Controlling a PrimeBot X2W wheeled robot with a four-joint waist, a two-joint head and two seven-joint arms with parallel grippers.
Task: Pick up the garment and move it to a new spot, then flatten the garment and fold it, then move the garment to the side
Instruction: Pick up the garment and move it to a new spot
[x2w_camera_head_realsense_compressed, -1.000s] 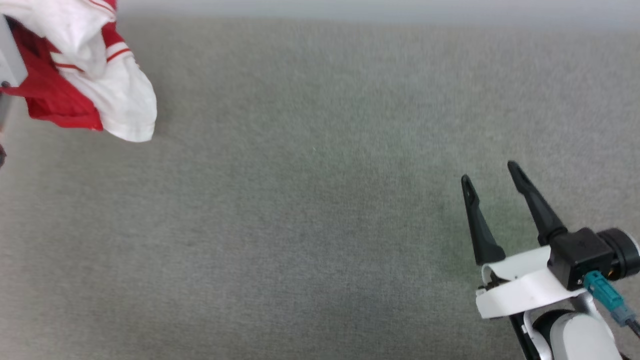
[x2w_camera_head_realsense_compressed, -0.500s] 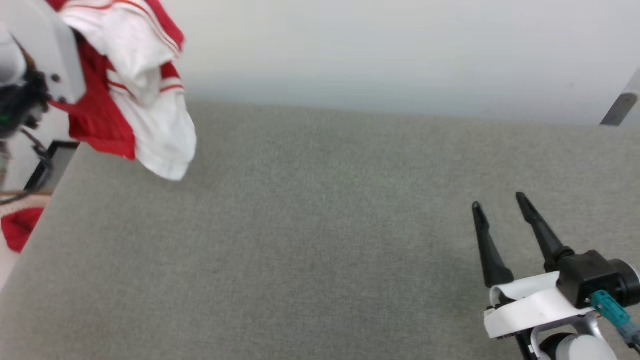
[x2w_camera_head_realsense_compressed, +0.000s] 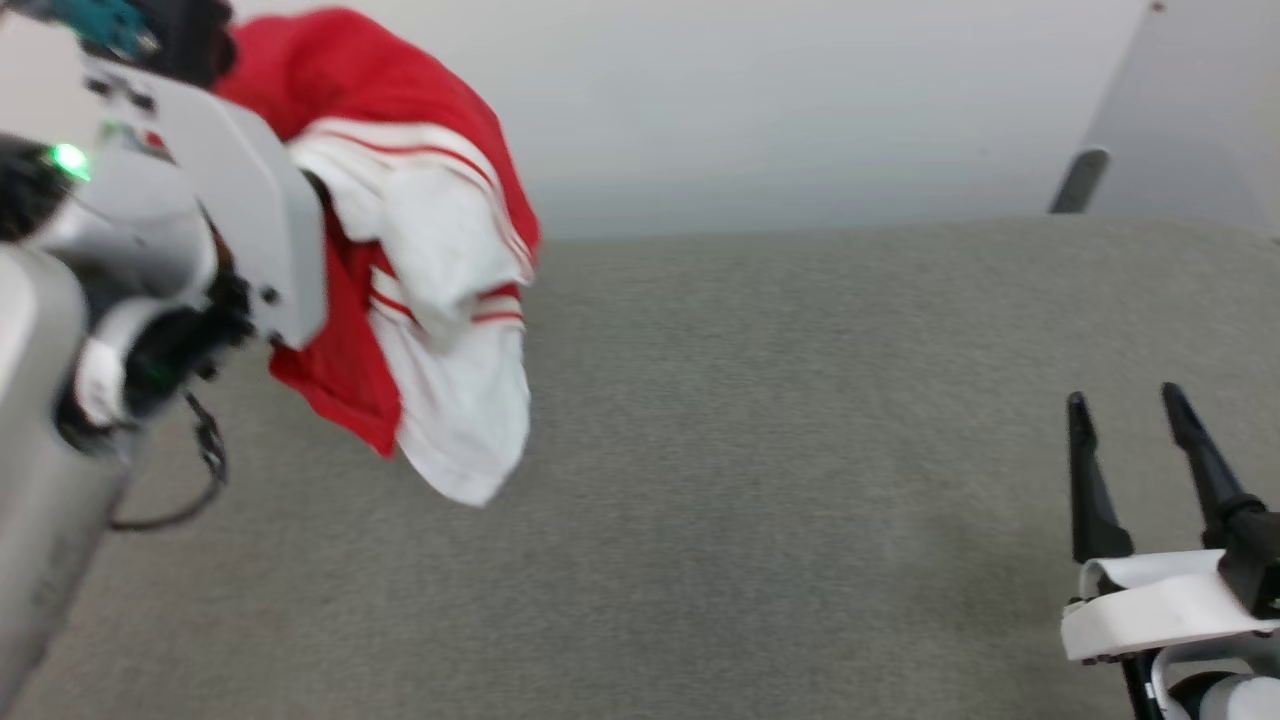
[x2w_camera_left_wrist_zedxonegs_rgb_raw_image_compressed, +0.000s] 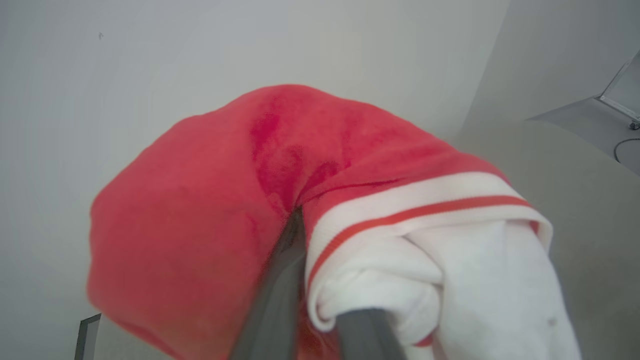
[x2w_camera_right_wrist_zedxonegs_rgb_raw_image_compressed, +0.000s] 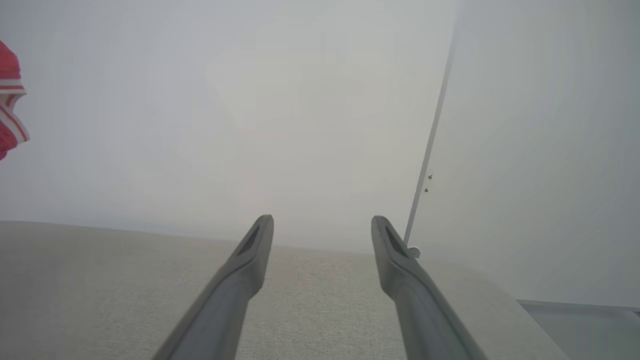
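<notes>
The garment (x2w_camera_head_realsense_compressed: 430, 290), red with white sleeve panels and striped trim, hangs bunched in the air over the left part of the grey table (x2w_camera_head_realsense_compressed: 760, 480). My left gripper (x2w_camera_left_wrist_zedxonegs_rgb_raw_image_compressed: 302, 235) is shut on the garment (x2w_camera_left_wrist_zedxonegs_rgb_raw_image_compressed: 210, 215); its dark fingers (x2w_camera_left_wrist_zedxonegs_rgb_raw_image_compressed: 277, 305) run up into a fold where red cloth meets the striped band, and the tips are buried. The pale left forearm (x2w_camera_head_realsense_compressed: 190, 230) stands in front of the cloth. My right gripper (x2w_camera_head_realsense_compressed: 1125, 405) is open and holds nothing, well above the table's right side, with its fingers (x2w_camera_right_wrist_zedxonegs_rgb_raw_image_compressed: 250, 250) apart. A bit of the garment (x2w_camera_right_wrist_zedxonegs_rgb_raw_image_compressed: 10, 115) shows at the far left.
A pale wall rises behind the table's far edge. A grey slanted bar (x2w_camera_head_realsense_compressed: 1075, 180) and a light panel stand at the back right. The wide grey cloth-covered table stretches between the hanging garment and my right gripper.
The head camera has moved, so the whole picture shifted. My left arm with the hanging garment now shows bigger and closer to the middle. The right gripper has stayed open.
</notes>
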